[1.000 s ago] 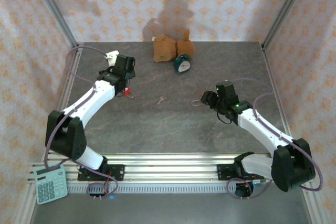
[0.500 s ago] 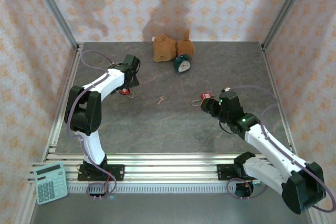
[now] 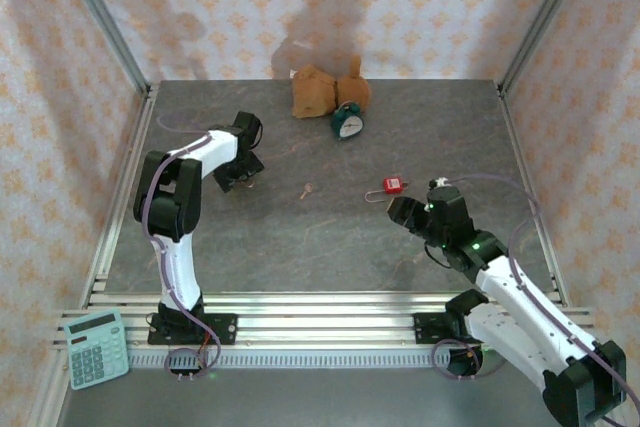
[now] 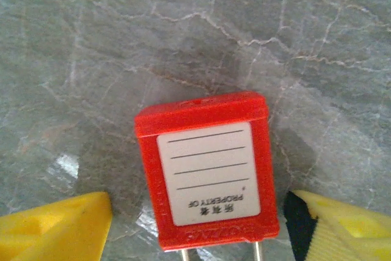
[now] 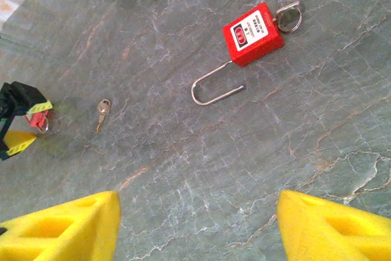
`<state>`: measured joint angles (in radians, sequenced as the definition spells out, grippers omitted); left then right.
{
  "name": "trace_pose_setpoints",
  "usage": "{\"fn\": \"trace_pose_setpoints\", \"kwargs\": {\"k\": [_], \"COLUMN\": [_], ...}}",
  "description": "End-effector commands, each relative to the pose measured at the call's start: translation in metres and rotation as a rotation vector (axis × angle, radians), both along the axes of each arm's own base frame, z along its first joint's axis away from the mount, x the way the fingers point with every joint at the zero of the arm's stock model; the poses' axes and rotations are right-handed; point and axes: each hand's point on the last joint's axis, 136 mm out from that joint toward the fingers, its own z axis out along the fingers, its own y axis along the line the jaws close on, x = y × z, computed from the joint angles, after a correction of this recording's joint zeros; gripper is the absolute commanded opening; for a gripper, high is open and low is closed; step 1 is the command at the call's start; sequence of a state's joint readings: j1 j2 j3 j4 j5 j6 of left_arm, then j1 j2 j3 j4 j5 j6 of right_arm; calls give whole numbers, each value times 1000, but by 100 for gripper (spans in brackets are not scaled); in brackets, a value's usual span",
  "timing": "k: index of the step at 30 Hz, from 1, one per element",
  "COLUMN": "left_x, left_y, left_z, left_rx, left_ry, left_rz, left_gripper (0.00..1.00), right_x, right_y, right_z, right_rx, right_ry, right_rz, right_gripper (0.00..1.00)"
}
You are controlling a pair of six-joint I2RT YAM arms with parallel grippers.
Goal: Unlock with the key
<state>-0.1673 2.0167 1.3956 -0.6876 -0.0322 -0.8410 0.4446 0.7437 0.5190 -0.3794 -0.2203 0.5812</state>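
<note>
Closing on L padlock (image 4: 206, 169), L tool (image 4: 198, 203) jaws apart, not yet gripping; R tool (image 5: 197, 203) withdrawn, apart; key (image 5: 103, 111) untouched.

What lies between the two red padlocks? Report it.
A small key lying on the bare tabletop, roughly midway between them, seen in the top external and right wrist views.

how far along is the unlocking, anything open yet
Looks done: the right padlock lies with its shackle swung open. In hand: the left gripper straddles the second padlock, fingers open, not clamped. Left: the loose key lies untouched on the table and the right gripper is open and empty, so picking up the key and turning it in that lock is yet to come.
</note>
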Motion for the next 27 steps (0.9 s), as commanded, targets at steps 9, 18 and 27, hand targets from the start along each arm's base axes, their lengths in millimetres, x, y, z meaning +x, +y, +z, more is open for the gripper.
{"fn": "trace_pose_setpoints", "kwargs": {"k": [9,18,27], "left_x": [1,-3,-10], "left_y": [22,31,29], "left_z": [-9,-14,-8], "left_rx": [60,46,47], "left_ry": [99,110,101], "left_rz": [-16,-22,-121], "left_gripper": [73,52,37], "right_x": [-15,-19,-17], "right_y": [-2,-5,-4], "right_z": [-9,-6,0], "right_rx": [-9,-4,5], "right_ry": [22,12,-5], "right_rz": [33,24,22], "right_gripper": [67,66,66]}}
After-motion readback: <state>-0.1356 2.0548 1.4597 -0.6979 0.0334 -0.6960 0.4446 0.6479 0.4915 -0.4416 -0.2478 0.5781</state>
